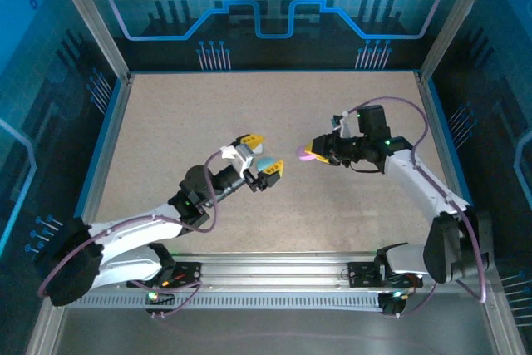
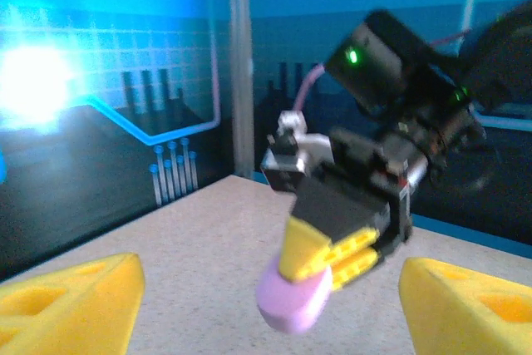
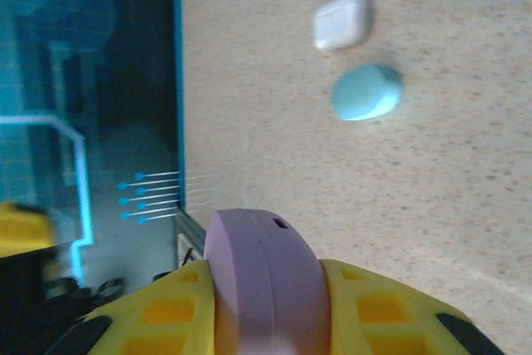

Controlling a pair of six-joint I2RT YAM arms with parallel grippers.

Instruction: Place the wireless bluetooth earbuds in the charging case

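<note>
Two arms meet over the worktop (image 1: 208, 114) | right end effector (image 1: 313, 152) pinches the purple charging case (image 2: 291, 301), long end poking toward the left arm | left end effector (image 1: 264, 155) spread wide, case near on its right | cannot tell if earbuds sit inside

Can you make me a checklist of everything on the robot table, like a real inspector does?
Surface: speckled beige table, flat.
Job's things: purple case held up in the air; white case and teal case lying close together on the table.
Clutter: nothing seen.
Grippers: left gripper open, nothing between its fingers; right gripper shut on the purple case.
Cables: purple cable looping over the right arm.
Surroundings: blue-lit back wall with a circuit pattern.
</note>
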